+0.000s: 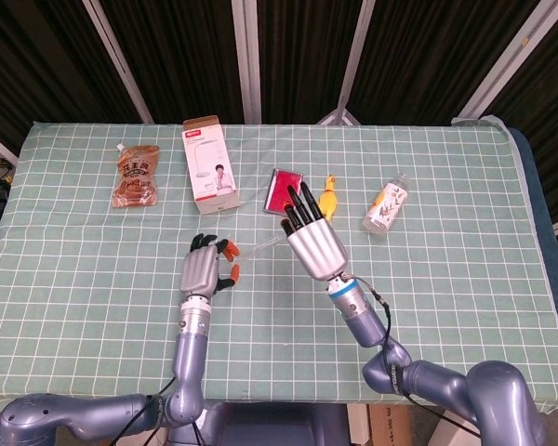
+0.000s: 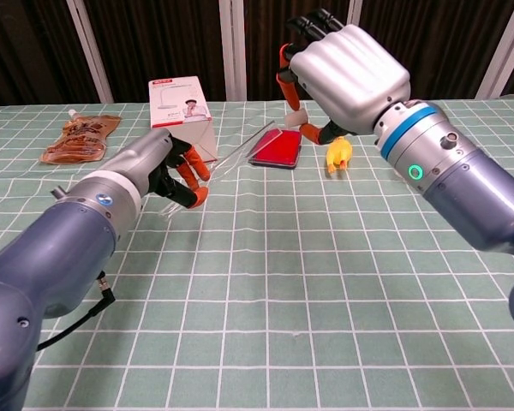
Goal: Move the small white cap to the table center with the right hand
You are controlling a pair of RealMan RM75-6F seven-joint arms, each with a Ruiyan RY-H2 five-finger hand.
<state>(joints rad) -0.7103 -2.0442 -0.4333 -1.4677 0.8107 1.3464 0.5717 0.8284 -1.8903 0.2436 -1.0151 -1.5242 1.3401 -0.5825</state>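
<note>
Your right hand (image 2: 347, 73) hangs above the table, pinching the small white cap (image 2: 296, 117) between its orange-tipped fingers (image 2: 284, 86); the cap is clear of the cloth, up over the near edge of the red case (image 2: 275, 147). From the head view the cap itself is hidden under the hand (image 1: 313, 243). Your left hand (image 2: 158, 167) sits low at the left, fingers curled in, with a clear straw-like stick (image 2: 240, 145) running from by them toward the case; whether it grips that stick cannot be told.

The carry looks well under way, with the set-down still to do. Bring the hand toward you onto bare cloth at the middle, away from the case and the yellow toy (image 2: 337, 154). Lower until the cap touches the cloth before you part the fingers, since a light cap dropped from height would likely bounce or roll. Keep wide of the stick.
</note>
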